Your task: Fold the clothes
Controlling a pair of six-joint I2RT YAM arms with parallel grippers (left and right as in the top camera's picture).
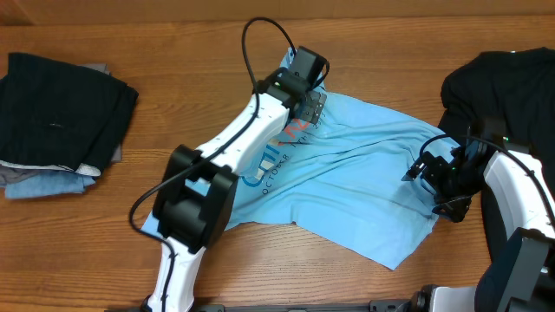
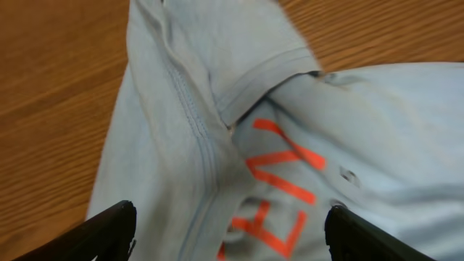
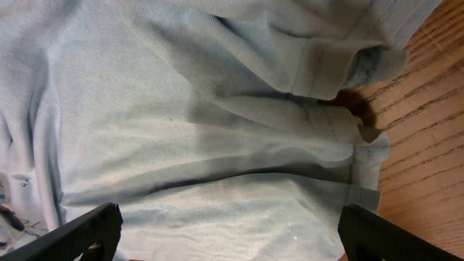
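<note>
The clothes, a light sky-blue T-shirt point(image 1: 355, 178) with printed lettering, lie spread and wrinkled across the middle of the table. My left gripper point(image 1: 312, 108) hovers open over the shirt's back left part. In the left wrist view its fingers point(image 2: 109, 232) stand wide apart above red lettering point(image 2: 283, 174) and a sleeve hem point(image 2: 268, 69), holding nothing. My right gripper point(image 1: 427, 173) is open at the shirt's right edge. In the right wrist view its fingers point(image 3: 87, 232) straddle plain blue fabric point(image 3: 203, 130) beside a folded sleeve hem point(image 3: 326, 72), also holding nothing.
A plain black shirt point(image 1: 503, 87) lies heaped at the back right, close behind the right arm. A stack of folded black, grey and dull-blue garments point(image 1: 61, 117) sits at the left. Bare wooden table point(image 1: 173, 52) surrounds the shirt.
</note>
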